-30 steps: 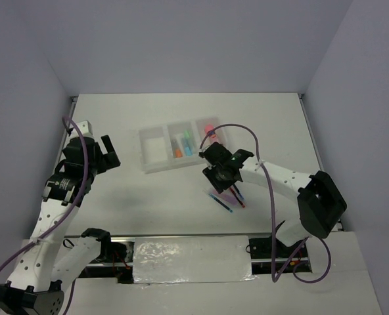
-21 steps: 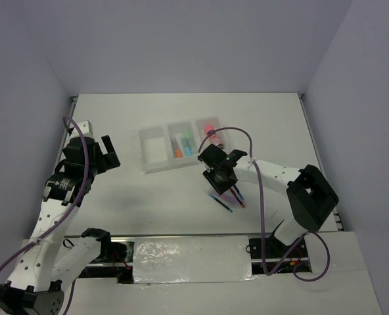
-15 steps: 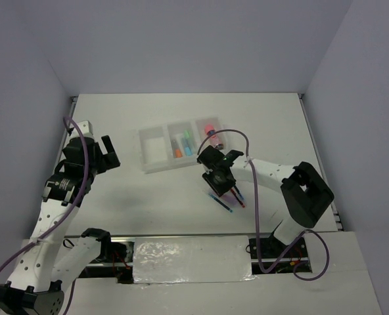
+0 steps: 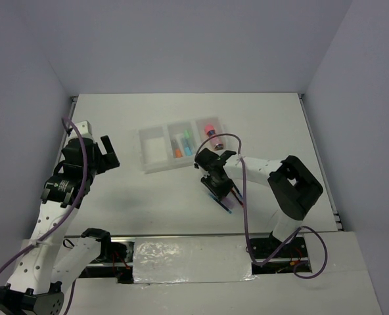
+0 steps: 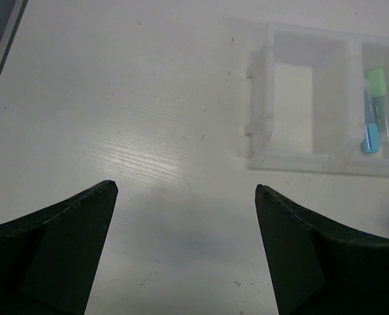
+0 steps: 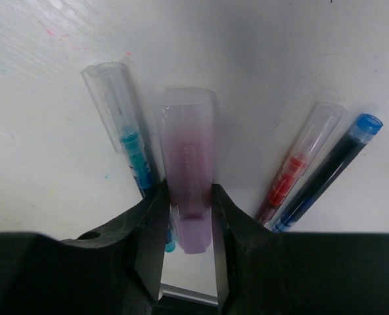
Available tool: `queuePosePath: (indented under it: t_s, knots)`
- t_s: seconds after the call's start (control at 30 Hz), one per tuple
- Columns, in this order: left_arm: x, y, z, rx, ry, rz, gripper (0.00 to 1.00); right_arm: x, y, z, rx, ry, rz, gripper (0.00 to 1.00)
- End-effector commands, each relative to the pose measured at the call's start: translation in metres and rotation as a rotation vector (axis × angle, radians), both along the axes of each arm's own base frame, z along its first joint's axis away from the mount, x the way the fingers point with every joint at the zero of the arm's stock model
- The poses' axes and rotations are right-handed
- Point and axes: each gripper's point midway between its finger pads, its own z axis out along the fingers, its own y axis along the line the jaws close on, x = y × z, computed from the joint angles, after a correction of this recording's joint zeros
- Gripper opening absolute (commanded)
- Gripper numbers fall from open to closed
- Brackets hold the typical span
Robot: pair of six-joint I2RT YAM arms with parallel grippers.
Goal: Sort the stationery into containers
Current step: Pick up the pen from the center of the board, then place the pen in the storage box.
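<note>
Now, starting at the left, the left gripper (image 5: 184, 187) is hanging with its jaws spread wide over bare table, holding nothing and not shifting from where it sat a second ago. At its 1 o'clock in the left wrist view, the white tray (image 5: 260, 125) is lying with its three compartments in a row. The nearest one is showing nothing inside, and the green marker (image 5: 376, 82) and light-blue marker (image 5: 370, 138) are resting in the middle one. From above, the pink-orange cylinder (image 4: 209, 126) is sitting in the right-hand compartment.

Moving right, the change is all in the right arm. Over the last second it has been folding its elbow in and bringing the right gripper (image 4: 217, 180) down onto the loose items at the tray's 5 o'clock, while the jaws have been narrowing. In the right wrist view the fingers (image 6: 152, 226) are pressing on both sides of the purple marker (image 6: 190, 157), which is lying on the table between them. I am reading that as a grasp just being made, so the lift and the carry to the tray are yet to come.

In that view, the marker's long axis is running from 6 to 12 o'clock, its clear cap pointing to 12, away from the claw. The teal pen (image 6: 125, 134) is lying just beside it at 9 o'clock. The red pen (image 6: 298, 167) and dark blue pen (image 6: 336, 167) are leaning toward 1 o'clock on the right, near enough to get dragged.
</note>
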Motion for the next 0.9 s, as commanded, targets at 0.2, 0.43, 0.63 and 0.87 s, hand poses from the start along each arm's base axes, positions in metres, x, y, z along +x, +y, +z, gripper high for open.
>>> queuePosePath:
  t_s: [0.2,0.43,0.63,0.87]
  knots:
    - [0.005,-0.002,0.010,0.000,-0.050,-0.012,0.99,0.038,0.020,0.060,0.100,-0.213,0.009,0.11]
    - [0.004,0.000,0.010,0.004,-0.051,-0.004,0.99,0.079,0.066,0.138,0.261,-0.419,0.022,0.15]
    - [0.003,0.004,0.012,0.010,-0.056,0.019,0.99,0.153,0.121,0.151,0.273,-0.448,-0.098,0.17]
    - [0.008,-0.015,0.011,-0.070,-0.041,-0.044,0.99,0.219,0.156,0.162,0.281,-0.484,-0.175,0.40]
